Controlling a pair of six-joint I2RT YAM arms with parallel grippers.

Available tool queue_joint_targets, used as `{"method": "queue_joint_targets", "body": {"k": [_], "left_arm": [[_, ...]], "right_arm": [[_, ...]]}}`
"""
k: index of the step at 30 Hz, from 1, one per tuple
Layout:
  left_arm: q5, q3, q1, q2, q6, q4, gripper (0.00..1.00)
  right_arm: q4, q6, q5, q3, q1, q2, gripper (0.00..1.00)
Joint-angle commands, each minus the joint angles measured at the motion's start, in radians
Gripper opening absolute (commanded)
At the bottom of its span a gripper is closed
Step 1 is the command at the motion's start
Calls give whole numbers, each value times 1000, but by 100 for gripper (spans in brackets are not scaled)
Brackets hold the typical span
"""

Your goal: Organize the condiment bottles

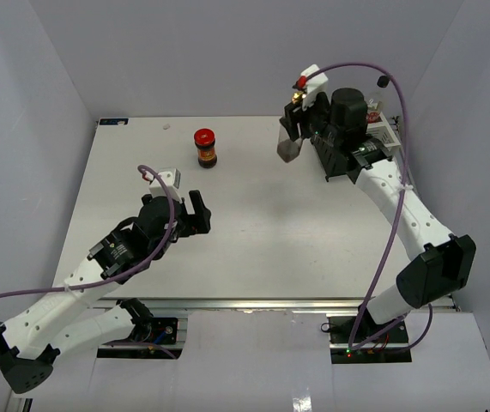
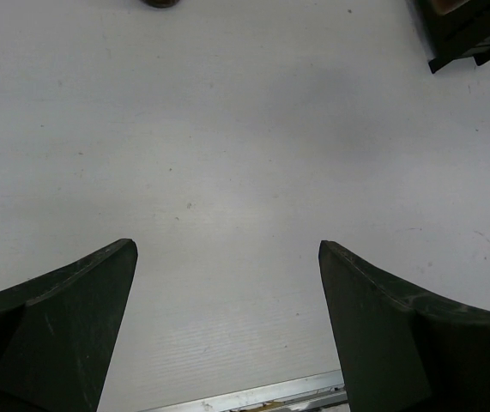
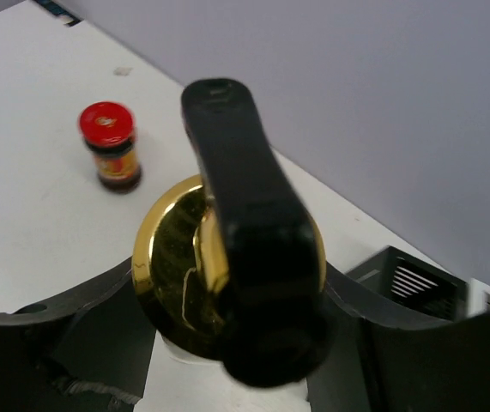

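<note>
My right gripper [image 1: 294,120] [image 3: 236,296] is shut on the clear gold-topped bottle [image 1: 289,148]. In the right wrist view its gold cap [image 3: 169,266] and black pump spout [image 3: 245,215] sit between my fingers. The bottle is at the back of the table, just left of the wire rack. The dark jar with the red lid [image 1: 205,148] [image 3: 111,146] stands upright at the back centre. My left gripper [image 1: 196,215] [image 2: 227,283] is open and empty over bare table, in front of the jar. The spice shakers are hidden behind the right arm; the red-labelled bottle shows partly, just right of my right gripper.
The black and white wire rack [image 1: 384,130] [image 3: 412,283] stands at the back right under the right arm; its corner shows in the left wrist view [image 2: 472,30]. Grey walls enclose the table on three sides. The table's metal front edge [image 2: 253,396] lies just below my left fingers.
</note>
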Motion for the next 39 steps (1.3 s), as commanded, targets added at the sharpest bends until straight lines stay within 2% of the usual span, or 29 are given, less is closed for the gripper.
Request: {"method": "queue_joint_targets", "body": {"k": [1,4,11,20,31,39], "left_arm": [[43,1,5,28,35,70,98],[77,5,5,63,62,111,98],[197,67,6,205,100,177,98],[232,107,9,286,134,228,98],[242,136,33,329,168,276,98],[261,141,57,379,178,293,98]], "right_arm": [[-17,37,125,132,-123,-52,8],[-40,70,125,171,-229,-46,8],[-69,72,169,285,-381,22,8],[24,105,96,333,-544,116,8],[53,134,0,504,-632,307,8],[76,152,-43,540,-641,384,8]]}}
